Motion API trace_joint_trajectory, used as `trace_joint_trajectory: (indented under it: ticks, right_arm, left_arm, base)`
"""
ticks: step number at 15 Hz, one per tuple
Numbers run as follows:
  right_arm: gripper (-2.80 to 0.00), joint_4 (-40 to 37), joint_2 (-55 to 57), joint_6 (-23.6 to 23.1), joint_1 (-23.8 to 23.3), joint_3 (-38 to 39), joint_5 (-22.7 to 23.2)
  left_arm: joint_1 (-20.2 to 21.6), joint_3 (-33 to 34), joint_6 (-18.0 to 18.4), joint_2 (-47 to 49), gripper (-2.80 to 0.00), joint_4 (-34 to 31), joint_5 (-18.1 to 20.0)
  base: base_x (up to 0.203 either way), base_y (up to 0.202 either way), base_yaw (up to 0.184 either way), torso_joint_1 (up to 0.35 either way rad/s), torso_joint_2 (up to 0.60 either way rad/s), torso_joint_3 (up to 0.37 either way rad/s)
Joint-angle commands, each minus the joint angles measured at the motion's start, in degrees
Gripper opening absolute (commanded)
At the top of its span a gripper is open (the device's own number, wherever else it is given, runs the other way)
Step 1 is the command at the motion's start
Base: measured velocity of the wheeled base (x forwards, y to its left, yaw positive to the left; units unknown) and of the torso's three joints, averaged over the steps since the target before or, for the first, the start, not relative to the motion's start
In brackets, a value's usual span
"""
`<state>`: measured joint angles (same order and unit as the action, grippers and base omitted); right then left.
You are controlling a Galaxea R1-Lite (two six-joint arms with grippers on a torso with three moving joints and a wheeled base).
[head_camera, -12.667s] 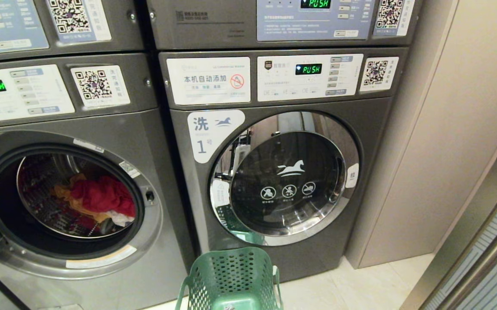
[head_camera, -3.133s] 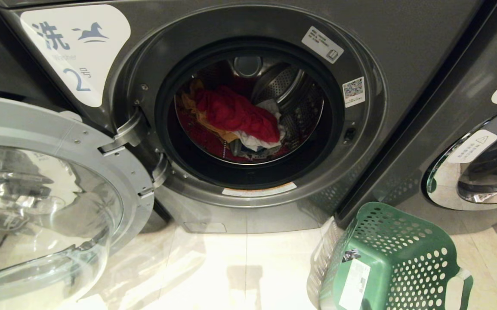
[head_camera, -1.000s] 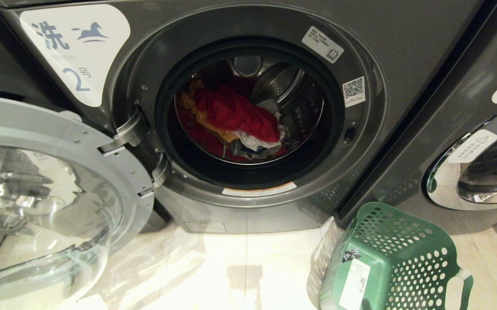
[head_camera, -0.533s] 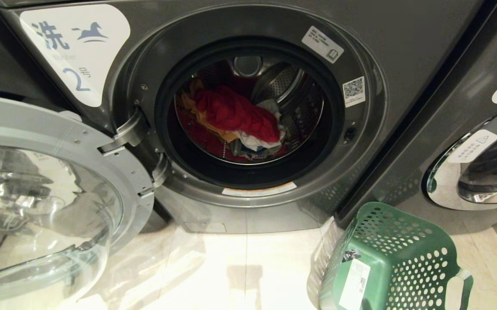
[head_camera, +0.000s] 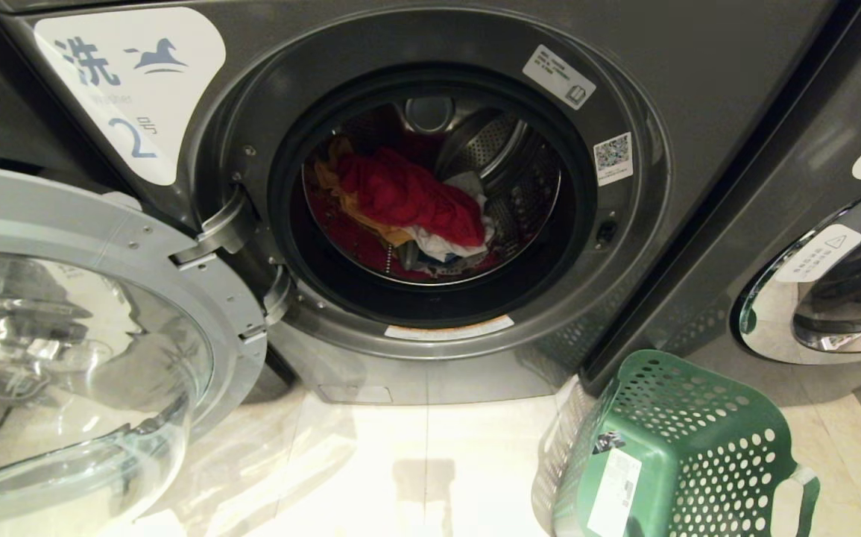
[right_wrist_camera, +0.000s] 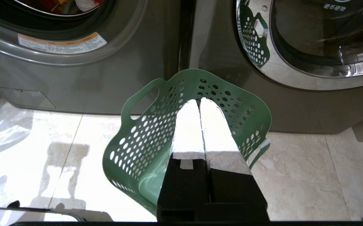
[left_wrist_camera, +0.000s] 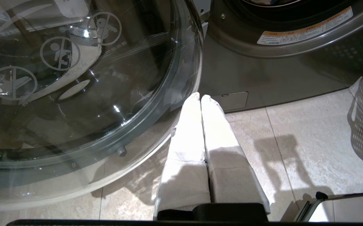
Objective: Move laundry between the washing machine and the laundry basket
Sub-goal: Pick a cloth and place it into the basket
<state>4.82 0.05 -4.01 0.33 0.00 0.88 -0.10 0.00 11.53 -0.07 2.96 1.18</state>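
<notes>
2 grippers pressing fingers together, gripping nothing: left gripper (left_wrist_camera: 200, 96) hanging beside open door (left_wrist_camera: 84, 94), right gripper (right_wrist_camera: 200, 100) hovering over laundry basket (right_wrist_camera: 143, 125).

Each tool (left_wrist_camera: 200, 97) (right_wrist_camera: 199, 101) has two white tapered fingers (right_wrist_camera: 187, 125) on a black mount.

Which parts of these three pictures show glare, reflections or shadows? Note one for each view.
Head view: bright glare washes out the floor tiles below the washing machine. Left wrist view: the open door glass carries reflections, and the left gripper looks overexposed. Right wrist view: the neighbouring washer's chrome rim mirrors the laundry basket; the right gripper is overexposed too.
</notes>
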Motion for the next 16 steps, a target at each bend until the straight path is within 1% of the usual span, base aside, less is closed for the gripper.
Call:
trace_joint_trajectory:
  ticks: [1,3,16]
  right_arm:
    - [-2.8,0.11,0.04,0.03,0.02,1.93,0.0]
    - [-2.8,0.11,0.04,0.41,0.02,1.93,0.07]
    - [-2.8,0.11,-0.04,0.39,0.03,1.93,0.05]
  left_arm:
    - [0.01,0.09,0.03,0.07,-2.8,-0.01,0.21]
    - [0.01,0.09,1.31,0.07,-2.8,-0.23,0.84]
    - [0.01,0.09,1.48,0.07,-2.8,-0.23,1.45]
  base:
    - [0.0,0.0,0.0,0.0,0.0,0.0]
    - [0.0,0.0,0.0,0.0,0.0,0.0]
    - [0.0,0.0,0.0,0.0,0.0,0.0]
